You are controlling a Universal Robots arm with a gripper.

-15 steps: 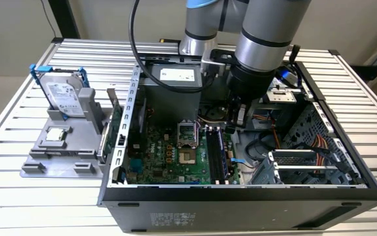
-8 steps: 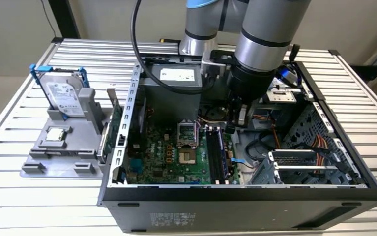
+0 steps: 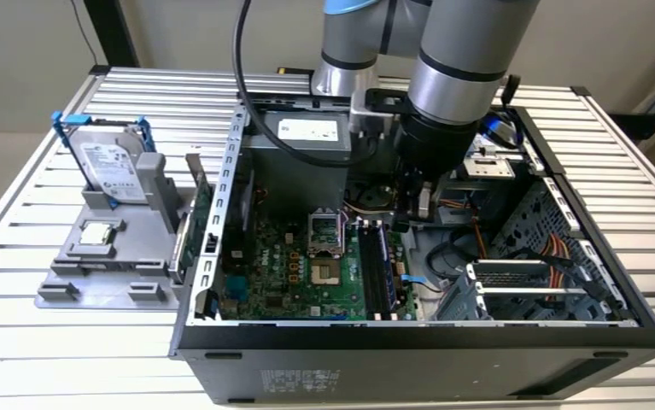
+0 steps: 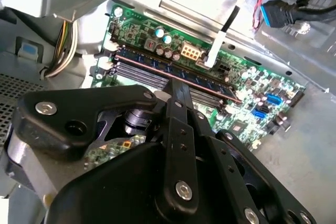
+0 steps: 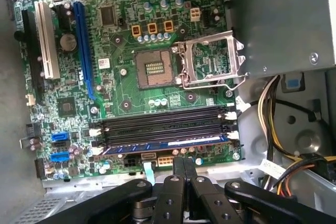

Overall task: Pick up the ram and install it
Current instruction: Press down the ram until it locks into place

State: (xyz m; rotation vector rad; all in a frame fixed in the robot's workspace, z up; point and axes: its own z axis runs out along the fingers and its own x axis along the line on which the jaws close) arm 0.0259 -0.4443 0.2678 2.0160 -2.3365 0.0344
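Note:
The ram (image 5: 168, 144) is a long blue-green stick lying in the memory slot nearest the board's edge, level with the empty slots beside it. It also shows as a blue strip (image 4: 173, 70) in the second wrist view and inside the open case (image 3: 381, 265) in the exterior view. My gripper (image 5: 184, 165) hovers just above that slot, near the middle of the stick's length, apart from it. Its black fingers (image 4: 177, 98) are pressed together with nothing between them. In the exterior view the gripper (image 3: 418, 213) hangs inside the case above the motherboard (image 3: 304, 265).
The CPU socket (image 5: 156, 72) stands open with its metal frame (image 5: 212, 59) flipped up. Cable bundles (image 5: 273, 108) and the drive cage (image 3: 532, 282) lie at the exterior view's right. Outside the case, a grey holder (image 3: 77, 273) carries a hard drive (image 3: 111, 166) and a silver chip (image 3: 99, 232).

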